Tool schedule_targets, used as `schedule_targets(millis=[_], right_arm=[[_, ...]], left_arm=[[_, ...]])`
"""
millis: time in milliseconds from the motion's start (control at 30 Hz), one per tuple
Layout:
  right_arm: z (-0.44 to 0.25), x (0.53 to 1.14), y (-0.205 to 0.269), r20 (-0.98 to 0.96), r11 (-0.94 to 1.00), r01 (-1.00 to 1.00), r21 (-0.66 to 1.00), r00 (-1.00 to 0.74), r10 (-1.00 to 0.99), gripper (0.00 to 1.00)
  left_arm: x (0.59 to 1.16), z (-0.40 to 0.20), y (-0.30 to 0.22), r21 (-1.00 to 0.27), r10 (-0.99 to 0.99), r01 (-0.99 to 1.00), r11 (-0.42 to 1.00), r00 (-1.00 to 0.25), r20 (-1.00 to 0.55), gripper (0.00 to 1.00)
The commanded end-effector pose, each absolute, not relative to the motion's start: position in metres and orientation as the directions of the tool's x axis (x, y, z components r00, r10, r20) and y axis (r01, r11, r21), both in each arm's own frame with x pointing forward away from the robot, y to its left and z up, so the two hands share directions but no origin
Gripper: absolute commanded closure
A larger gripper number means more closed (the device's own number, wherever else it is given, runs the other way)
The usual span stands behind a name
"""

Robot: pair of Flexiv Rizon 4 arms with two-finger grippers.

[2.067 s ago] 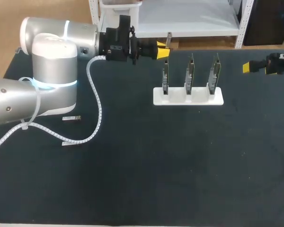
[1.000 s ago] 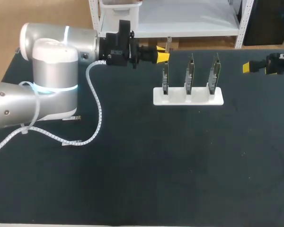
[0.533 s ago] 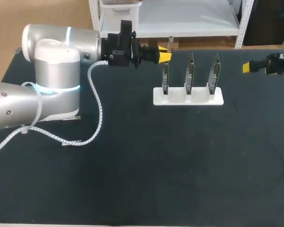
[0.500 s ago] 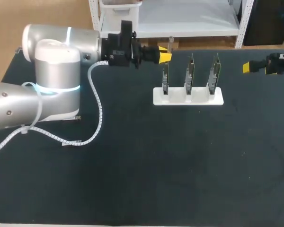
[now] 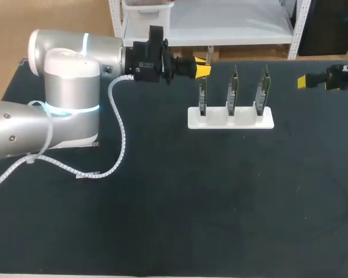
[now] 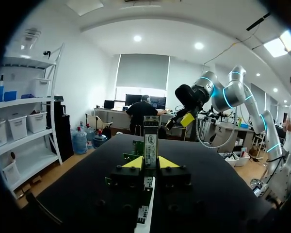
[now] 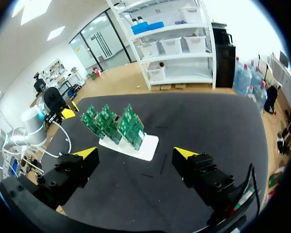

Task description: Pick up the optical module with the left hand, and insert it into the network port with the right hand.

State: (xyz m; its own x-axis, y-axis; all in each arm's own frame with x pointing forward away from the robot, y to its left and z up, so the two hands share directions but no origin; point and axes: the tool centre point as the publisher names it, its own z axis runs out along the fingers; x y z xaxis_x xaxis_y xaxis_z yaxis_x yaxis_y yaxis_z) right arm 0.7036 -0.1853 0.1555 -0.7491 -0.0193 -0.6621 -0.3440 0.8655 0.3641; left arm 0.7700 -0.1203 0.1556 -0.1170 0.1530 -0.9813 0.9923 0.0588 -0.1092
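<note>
Since the left fingers (image 5: 200, 69) are clamped tight on the module (image 6: 151, 138), pickup looks done. The step in hand reads as the handover.

- **Module:** it stands upright between the yellow tips, with its upper end free past them. It is held off the worktop (image 5: 220, 202) near the far edge, just beside the leftmost of the three boards (image 5: 232, 91) in the white holder (image 5: 231, 120).
- **Other arm:** near the far right edge, the right fingers (image 5: 302, 82) are spread wide with nothing between them. They sit well apart from the module, on the other side of the holder.

Next move, as judged:
- The right arm has to cross over the holder side and line up on the module's free end.
- It should close from two sides before the left lets go.
- The grip should leave the plug end exposed and square, since the port is likely a tight fit.
- Which board carries the port can't be told from these views.

Main risk looks like clearance: the handover spot is close to the boards, so the approach wants to stay high and clear of them.
</note>
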Motion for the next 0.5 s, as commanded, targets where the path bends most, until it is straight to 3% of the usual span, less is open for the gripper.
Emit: schedule_targets(millis=[33,500], right_arm=[[0.156,0.707,-0.190,-0.674,0.846,-0.392,0.360,-0.737,-0.055,0.00],[0.179,0.743,-0.170,-0.751,0.496,-0.817,0.296,-0.520,-0.408,0.00]], left_arm=[[0.771,0.155,-0.121,-0.108,0.153,0.992,0.059,-0.116,-0.981,1.00],[0.771,0.155,-0.121,-0.108,0.153,0.992,0.059,-0.116,-0.981,1.00]])
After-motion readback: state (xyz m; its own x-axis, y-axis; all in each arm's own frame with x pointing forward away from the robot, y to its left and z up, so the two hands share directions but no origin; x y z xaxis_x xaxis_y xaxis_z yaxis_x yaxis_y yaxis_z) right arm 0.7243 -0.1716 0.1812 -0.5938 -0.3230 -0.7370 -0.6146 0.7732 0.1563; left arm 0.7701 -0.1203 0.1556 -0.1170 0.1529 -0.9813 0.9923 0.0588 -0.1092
